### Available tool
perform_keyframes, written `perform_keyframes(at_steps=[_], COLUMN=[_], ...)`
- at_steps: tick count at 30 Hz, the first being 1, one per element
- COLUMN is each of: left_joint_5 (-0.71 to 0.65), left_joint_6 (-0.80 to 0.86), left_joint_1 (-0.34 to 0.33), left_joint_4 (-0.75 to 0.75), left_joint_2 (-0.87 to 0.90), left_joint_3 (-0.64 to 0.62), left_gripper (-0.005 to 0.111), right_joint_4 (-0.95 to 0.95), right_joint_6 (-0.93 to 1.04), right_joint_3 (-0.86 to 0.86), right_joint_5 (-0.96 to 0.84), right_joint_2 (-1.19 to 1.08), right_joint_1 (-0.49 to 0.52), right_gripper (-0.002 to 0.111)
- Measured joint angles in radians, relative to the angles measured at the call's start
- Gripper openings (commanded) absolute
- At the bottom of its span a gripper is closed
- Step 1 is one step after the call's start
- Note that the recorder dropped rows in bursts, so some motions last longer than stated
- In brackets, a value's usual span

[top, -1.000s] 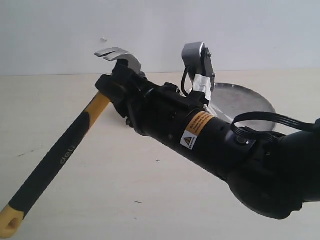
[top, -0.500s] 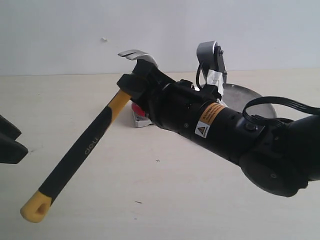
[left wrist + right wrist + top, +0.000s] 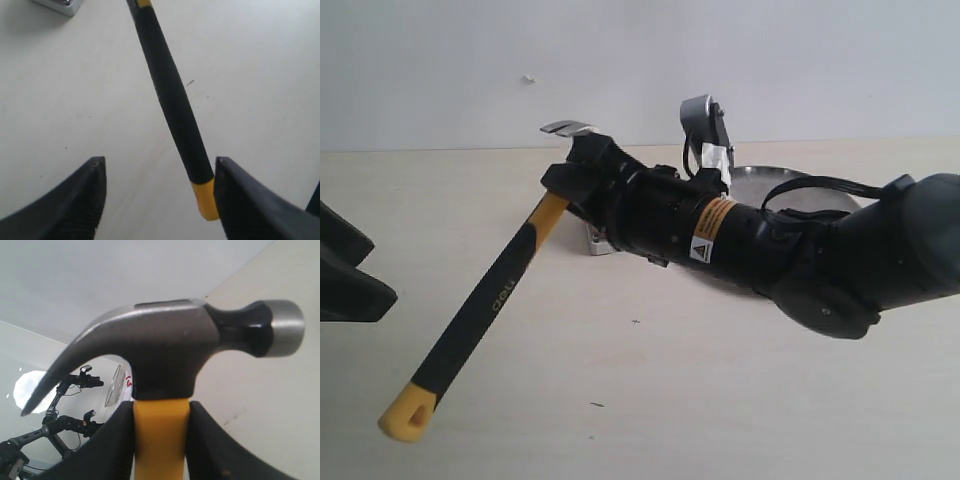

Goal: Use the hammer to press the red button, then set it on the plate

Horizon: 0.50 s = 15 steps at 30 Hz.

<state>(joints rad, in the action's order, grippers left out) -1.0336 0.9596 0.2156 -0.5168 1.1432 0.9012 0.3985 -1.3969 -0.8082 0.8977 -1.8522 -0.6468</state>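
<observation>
My right gripper [image 3: 563, 180] is shut on the hammer [image 3: 485, 300] just below its steel head, held in the air. The black-and-yellow handle slants down-left to its yellow end. In the right wrist view the hammer [image 3: 170, 350] head stands above my right gripper [image 3: 161, 410], clamped on the yellow neck. Of the red button only the grey base [image 3: 597, 243] shows under the arm; the dome is hidden. The plate [image 3: 750, 175] lies behind the right arm. My left gripper [image 3: 380, 270] is open at the left edge. The hammer [image 3: 172, 100] handle is beyond the open left gripper [image 3: 160, 162] fingers, untouched.
A pale table [image 3: 650, 400] runs back to a white wall. A corner of the button's grey base [image 3: 60, 5] shows in the left wrist view. The right arm's thick black body [image 3: 820, 270] spans the right half of the exterior view.
The right arm has swung the hammer right, then lowered it and drawn the head back left over the button. The left gripper has come further into view from the left edge.
</observation>
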Motion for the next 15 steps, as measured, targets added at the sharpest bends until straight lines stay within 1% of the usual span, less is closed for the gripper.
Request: perform_keyframes(at_steps=[6, 10, 13, 15], left_joint_5=[0.03, 0.032, 0.045, 0.059], left_joint_6=[0.0, 0.0, 0.0, 0.0], left_joint_1=[0.0, 0.0, 0.0, 0.005], left_joint_4=[-0.033, -0.057, -0.086, -0.1], left_joint_2=[0.064, 0.128, 0.169, 0.187], left_joint_3=[0.0, 0.0, -0.002, -0.002], left_gripper=[0.062, 0.063, 0.069, 0.07], right_joint_4=[0.098, 0.102, 0.102, 0.102], right_joint_6=[-0.063, -0.071, -0.071, -0.071], right_joint_3=[-0.031, -0.031, -0.031, -0.031], right_joint_5=[0.037, 0.039, 0.028, 0.016], right_joint_2=[-0.002, -0.002, -0.002, -0.002], right_joint_1=[0.077, 0.079, 0.079, 0.079], right_gripper=[0.0, 0.0, 0.0, 0.0])
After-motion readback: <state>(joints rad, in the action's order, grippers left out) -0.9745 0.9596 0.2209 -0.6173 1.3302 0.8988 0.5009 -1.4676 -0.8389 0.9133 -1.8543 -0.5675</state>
